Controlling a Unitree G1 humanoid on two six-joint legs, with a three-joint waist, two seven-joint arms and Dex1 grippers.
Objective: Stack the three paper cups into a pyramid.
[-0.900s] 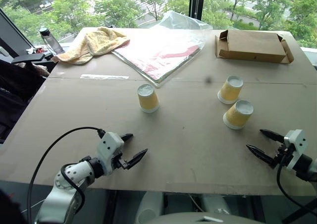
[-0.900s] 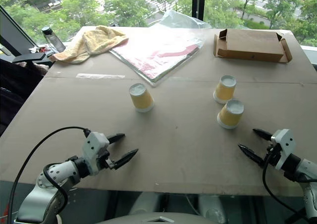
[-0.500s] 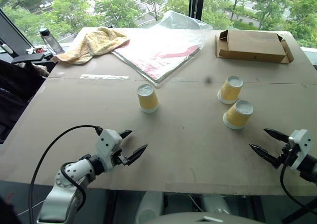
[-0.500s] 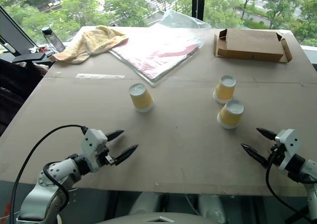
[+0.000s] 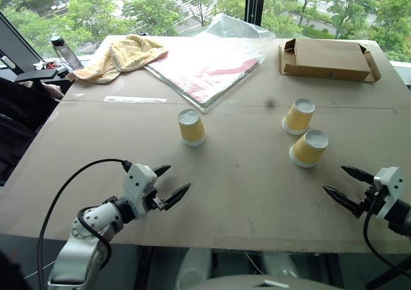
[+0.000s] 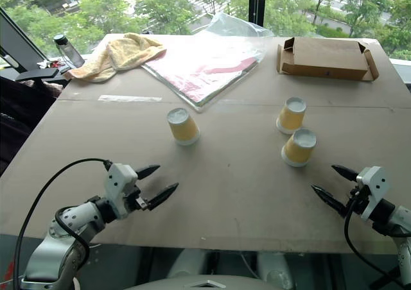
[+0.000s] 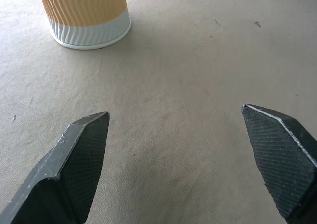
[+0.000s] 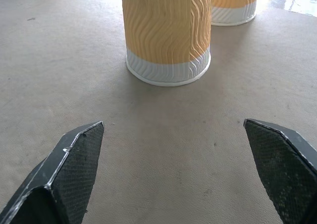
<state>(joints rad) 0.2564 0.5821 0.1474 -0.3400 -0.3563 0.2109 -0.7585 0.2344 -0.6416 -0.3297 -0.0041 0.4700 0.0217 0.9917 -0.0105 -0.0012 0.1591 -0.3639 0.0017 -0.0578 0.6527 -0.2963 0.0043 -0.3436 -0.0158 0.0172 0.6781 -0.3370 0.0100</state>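
The table (image 5: 212, 194), covered in brown board, is carrying everything in front of me. Toward its far edge a clear plastic bag with a red-and-white sheet inside (image 5: 209, 62) is lying near the middle, a flattened cardboard box (image 5: 326, 60) is sitting by the far right corner, and a yellow towel (image 5: 122, 56) is bunched up by the far left corner, with a bottle (image 5: 64, 51) standing just beyond it at the table's left edge.

The three paper cups are all standing upside down on the table, white bottoms up, none stacked. One cup (image 5: 191, 126) is standing alone near the middle of the table. The other two are sitting close together on the right side: one (image 5: 298, 115) farther from me, one (image 5: 309, 147) nearer, just beside each other but not touching.

My left gripper (image 5: 168, 183) is hovering over the near left part of the table with its two black fingers spread wide, grasping nothing, well apart from the middle cup. My right gripper (image 5: 343, 186) is hovering near the near right corner, fingers likewise spread and empty, pointing toward the nearer cup of the pair, which is standing a little way ahead of my fingertips.
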